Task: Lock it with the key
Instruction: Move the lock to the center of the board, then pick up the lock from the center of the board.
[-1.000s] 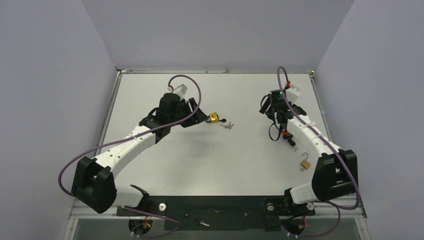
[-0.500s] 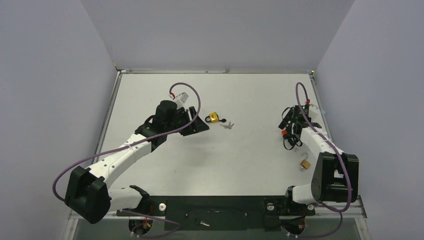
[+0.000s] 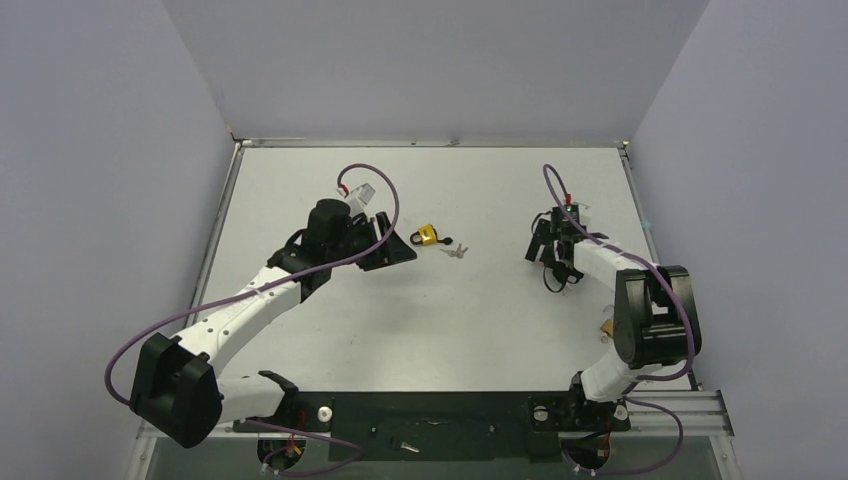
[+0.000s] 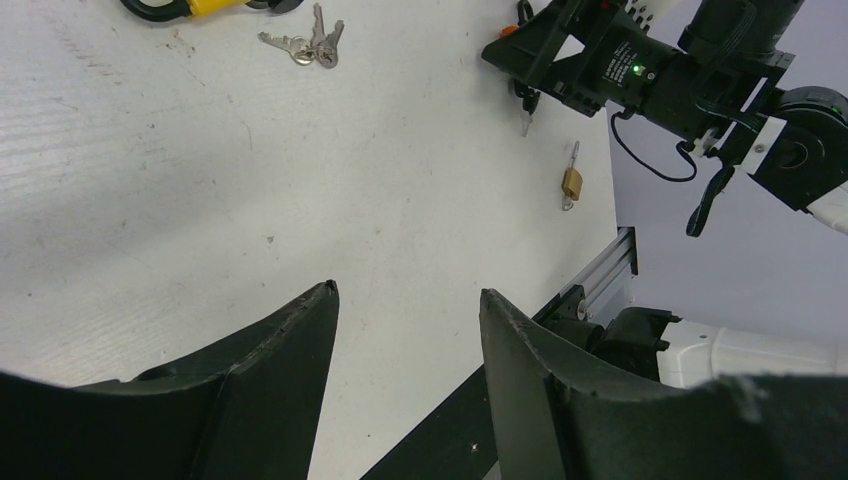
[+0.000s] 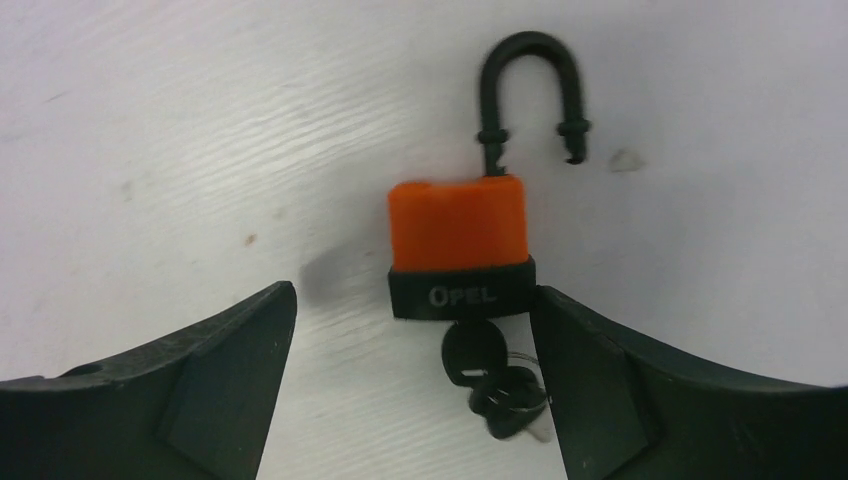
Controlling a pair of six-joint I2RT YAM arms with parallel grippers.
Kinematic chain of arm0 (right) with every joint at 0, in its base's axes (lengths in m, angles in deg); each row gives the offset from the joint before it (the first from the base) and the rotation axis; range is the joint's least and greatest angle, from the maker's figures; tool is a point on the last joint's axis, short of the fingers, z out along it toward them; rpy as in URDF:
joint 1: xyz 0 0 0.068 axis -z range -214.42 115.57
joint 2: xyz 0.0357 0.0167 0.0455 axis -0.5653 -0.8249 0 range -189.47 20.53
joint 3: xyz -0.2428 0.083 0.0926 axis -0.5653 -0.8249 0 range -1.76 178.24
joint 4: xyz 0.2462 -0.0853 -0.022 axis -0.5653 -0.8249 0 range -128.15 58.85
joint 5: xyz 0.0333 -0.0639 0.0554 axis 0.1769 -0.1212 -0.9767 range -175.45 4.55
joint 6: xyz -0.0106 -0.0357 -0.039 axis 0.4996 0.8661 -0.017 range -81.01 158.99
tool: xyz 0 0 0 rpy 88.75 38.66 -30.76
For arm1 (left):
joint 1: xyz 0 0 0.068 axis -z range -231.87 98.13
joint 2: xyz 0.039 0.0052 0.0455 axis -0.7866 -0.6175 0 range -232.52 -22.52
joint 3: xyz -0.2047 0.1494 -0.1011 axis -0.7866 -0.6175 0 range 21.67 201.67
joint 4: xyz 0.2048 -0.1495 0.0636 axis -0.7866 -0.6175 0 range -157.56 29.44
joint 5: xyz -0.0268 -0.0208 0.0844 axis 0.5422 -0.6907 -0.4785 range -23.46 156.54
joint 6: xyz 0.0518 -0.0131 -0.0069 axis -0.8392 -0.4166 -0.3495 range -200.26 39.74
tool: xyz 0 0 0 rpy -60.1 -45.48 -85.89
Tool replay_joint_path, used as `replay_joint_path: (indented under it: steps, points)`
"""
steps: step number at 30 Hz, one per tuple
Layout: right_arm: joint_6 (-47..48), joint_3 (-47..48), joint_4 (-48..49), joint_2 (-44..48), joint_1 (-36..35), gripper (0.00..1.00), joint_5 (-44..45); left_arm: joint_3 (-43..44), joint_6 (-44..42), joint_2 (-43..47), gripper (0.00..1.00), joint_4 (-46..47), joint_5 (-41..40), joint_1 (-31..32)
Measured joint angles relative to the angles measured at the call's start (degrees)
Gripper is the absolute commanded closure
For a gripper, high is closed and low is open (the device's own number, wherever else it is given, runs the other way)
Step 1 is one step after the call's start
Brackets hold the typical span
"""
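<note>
Only at right wrist: orange padlock (image 5: pixel 457 235), shackle (image 5: pixel 530 45) open.

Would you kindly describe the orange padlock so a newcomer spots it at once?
On the table's right half, look between the fingers of the right gripper. The orange padlock lying there has a black OPEL base, unlike the yellow padlock and the brass padlock.

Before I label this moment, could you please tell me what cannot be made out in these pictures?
Yellow padlock: left wrist view, cut off by the top edge.
Brass padlock: top view, partly behind the right arm.
Key bunch under the orange padlock: right wrist view, partly hidden by a finger.
Silver keys: top view, too small to count.
</note>
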Motion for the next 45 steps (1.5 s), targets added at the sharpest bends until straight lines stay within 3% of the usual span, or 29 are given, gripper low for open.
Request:
replay_joint_path:
  steps: [4, 20, 26, 40, 44, 45]
  points:
    - [-0.26, 1.84, -1.79, -0.02, -5.09, 0.18, 2.82, 0.0, 0.0, 0.0, 0.48, 0.0, 0.59, -0.37]
    - [-8.66, 11.02, -8.41, -6.23, -5.22, 0.28, 10.05, 0.0, -0.79, 0.63, 0.48, -0.61, 1.25, -1.64]
    - [-11.91, 11.43, -10.54, -7.89, -7.56, 0.41, 13.09, 0.0, -0.83, 1.38, 0.48, -0.92, 1.55, -2.08]
    - [-14.6, 11.41, -10.43, -8.31, -5.55, 0.4, 12.33, 0.0, -0.76, 3.93, 0.48, -1.84, 1.73, -2.6]
    - [-15.47, 11.41, -10.38, -8.35, -5.03, 0.47, 11.43, 0.0, -0.63, 3.96, 0.48, -2.16, 1.9, -2.6]
    - [-15.65, 11.41, -10.34, -8.37, -5.03, 0.56, 11.1, 0.0, -0.61, 3.96, 0.48, -2.29, 1.9, -2.6]
